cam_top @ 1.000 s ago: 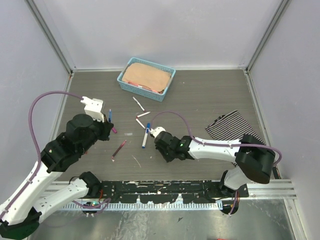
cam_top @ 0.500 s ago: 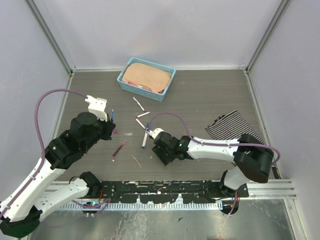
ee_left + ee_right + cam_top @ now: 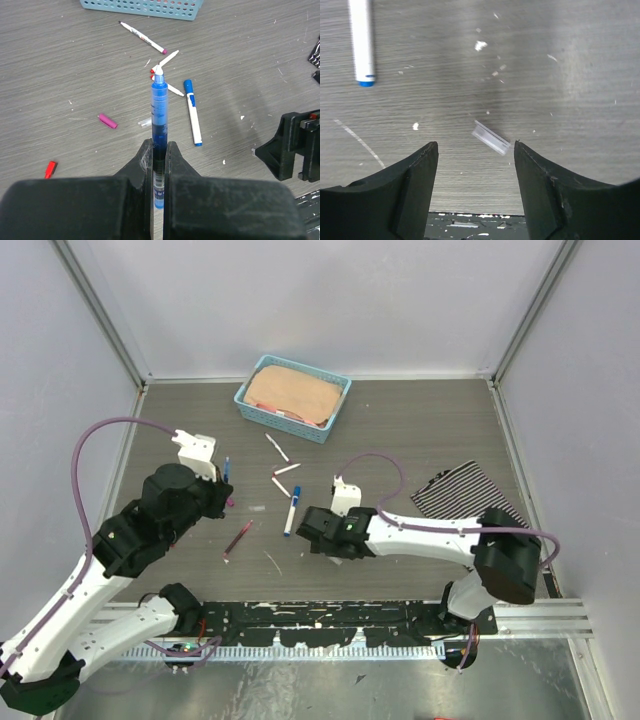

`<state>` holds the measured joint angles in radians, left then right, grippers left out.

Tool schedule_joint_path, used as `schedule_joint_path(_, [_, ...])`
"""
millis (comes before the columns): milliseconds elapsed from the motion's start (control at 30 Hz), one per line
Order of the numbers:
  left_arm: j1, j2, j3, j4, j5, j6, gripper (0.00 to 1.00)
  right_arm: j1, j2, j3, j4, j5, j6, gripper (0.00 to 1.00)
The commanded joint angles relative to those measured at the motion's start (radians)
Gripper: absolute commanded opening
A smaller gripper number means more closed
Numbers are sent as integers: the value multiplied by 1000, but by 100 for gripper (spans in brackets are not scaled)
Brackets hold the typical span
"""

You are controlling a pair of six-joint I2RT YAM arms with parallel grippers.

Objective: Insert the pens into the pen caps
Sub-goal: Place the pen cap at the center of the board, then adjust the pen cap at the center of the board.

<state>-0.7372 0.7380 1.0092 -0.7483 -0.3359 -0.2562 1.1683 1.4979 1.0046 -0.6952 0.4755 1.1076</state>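
Observation:
My left gripper (image 3: 159, 145) is shut on a blue pen (image 3: 159, 102) that points away from me, tip bare, above the table's left side (image 3: 226, 469). A white pen with a blue cap (image 3: 192, 112) lies in the middle (image 3: 291, 510). My right gripper (image 3: 476, 144) hangs open over a small clear cap (image 3: 491, 138), touching nothing, just right of that pen (image 3: 306, 528). A magenta pen cap (image 3: 107, 120) and a red pen cap (image 3: 50, 168) lie loose. A maroon pen (image 3: 238, 537) lies near the front, and white pens (image 3: 277, 447) lie farther back.
A blue basket (image 3: 293, 398) with a tan object inside stands at the back. A striped cloth (image 3: 468, 492) lies at the right. The black rail (image 3: 330, 618) runs along the near edge, close below my right gripper.
My right gripper has opened and its wrist has swung round beside the blue-capped pen, which stays on the table. The left arm has shifted slightly right with the blue pen.

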Motion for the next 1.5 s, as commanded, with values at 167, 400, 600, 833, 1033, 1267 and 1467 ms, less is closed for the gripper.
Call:
schedule_joint_path(167, [4, -14, -18, 34, 16, 44, 0, 18, 58, -19, -43, -13, 321, 68])
schedule_joint_path(400, [3, -15, -20, 40, 25, 50, 0, 17, 173, 26, -58, -29, 293, 68])
schedule_joint_path(600, [4, 0, -17, 46, 47, 53, 0, 18, 231, 35, -54, -53, 286, 68])
schedule_joint_path(833, [3, 0, -17, 46, 41, 56, 0, 17, 252, 40, -94, -47, 271, 61])
schedule_joint_path(1033, [2, 3, -15, 47, 39, 57, 0, 17, 246, 36, -127, -24, 265, 46])
schedule_joint_path(1267, [3, 3, -17, 46, 37, 59, 0, 17, 255, 53, -124, 14, 68, 35])
schedule_joint_path(1467, [3, -8, -17, 40, 30, 58, 0, 17, 179, 63, -90, 45, -117, 41])
